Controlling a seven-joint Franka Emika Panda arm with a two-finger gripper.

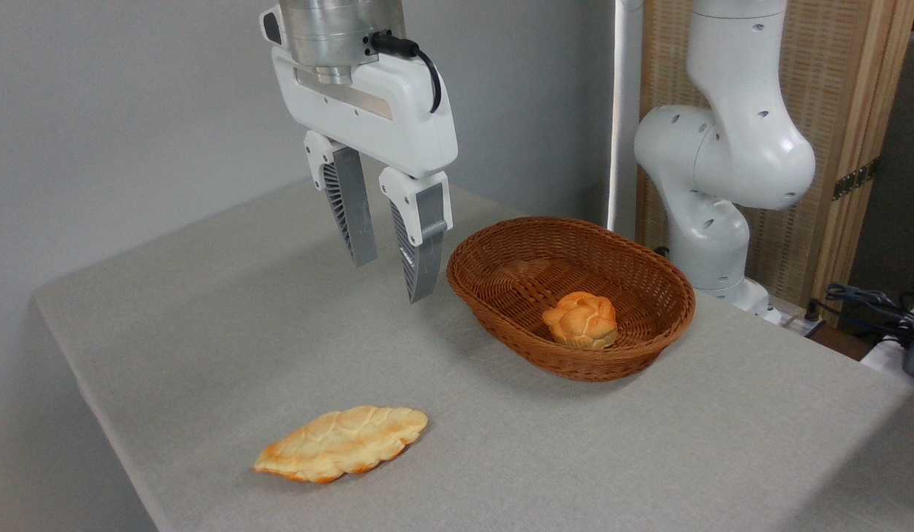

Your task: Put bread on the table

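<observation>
The bread [581,319], a small round golden-orange bun with a knotted top, lies inside the brown wicker basket [634,360], toward its near right side. The table [227,325] is covered in plain light grey cloth. My gripper [391,278] hangs above the table just left of the basket, fingers pointing down. It is open and holds nothing. It stands well apart from the bread, up and to the left of it.
A longer flat leaf-shaped pale golden loaf [342,442] lies on the cloth near the front edge. The arm's white base [715,222] rises behind the basket at the right. Cables [870,303] lie at the far right.
</observation>
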